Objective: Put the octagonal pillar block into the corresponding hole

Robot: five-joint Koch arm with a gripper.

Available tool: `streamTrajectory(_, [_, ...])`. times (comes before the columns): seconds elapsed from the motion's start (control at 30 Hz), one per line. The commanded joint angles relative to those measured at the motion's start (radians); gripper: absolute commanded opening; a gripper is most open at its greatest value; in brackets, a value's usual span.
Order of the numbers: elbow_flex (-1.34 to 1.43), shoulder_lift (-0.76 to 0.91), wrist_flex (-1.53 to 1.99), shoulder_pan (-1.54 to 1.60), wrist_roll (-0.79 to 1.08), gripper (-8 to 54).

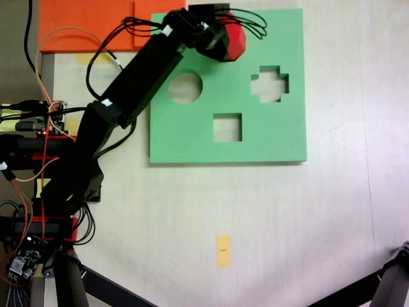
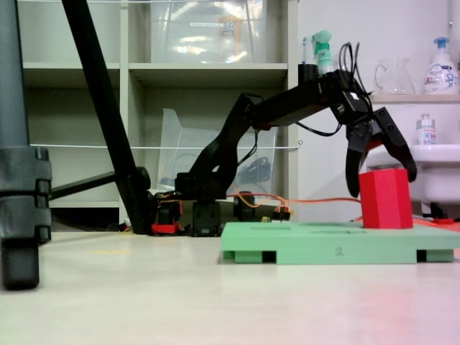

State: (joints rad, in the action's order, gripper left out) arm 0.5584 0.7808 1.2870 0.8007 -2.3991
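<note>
Red octagonal pillar block [image 1: 234,41] sits at the green board's [image 1: 281,137] far edge in a fixed view, arm [image 1: 137,86] overlapping it; round [image 1: 185,87], cross [image 1: 270,84] and square cutouts [image 1: 227,127] lie nearby. From the side, the gripper [image 2: 381,183] straddles the block [image 2: 386,199], jaws spread.

An orange foam sheet [image 1: 86,25] lay at the upper left of the frame in a fixed view, on the pale table [image 1: 287,217]. A small yellow tape strip [image 1: 223,249] sat low in the middle. Tripod legs [image 1: 89,281] crossed the bottom corners. From the low fixed view, a shelf unit [image 2: 208,68] with clear plastic bins [image 2: 208,29] stood behind, and spray bottles [image 2: 444,65] at upper right.
</note>
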Motion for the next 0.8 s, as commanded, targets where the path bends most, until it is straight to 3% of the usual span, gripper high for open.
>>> streamTrajectory(0.0, [-0.003,-0.037,-0.064,-0.020,0.124,25.6])
streamTrajectory(0.33, [-0.011,-0.063,-0.054,-0.017,0.141,27.7])
streamTrajectory(0.77, [-0.017,0.025,0.272,0.012,0.106,27.7])
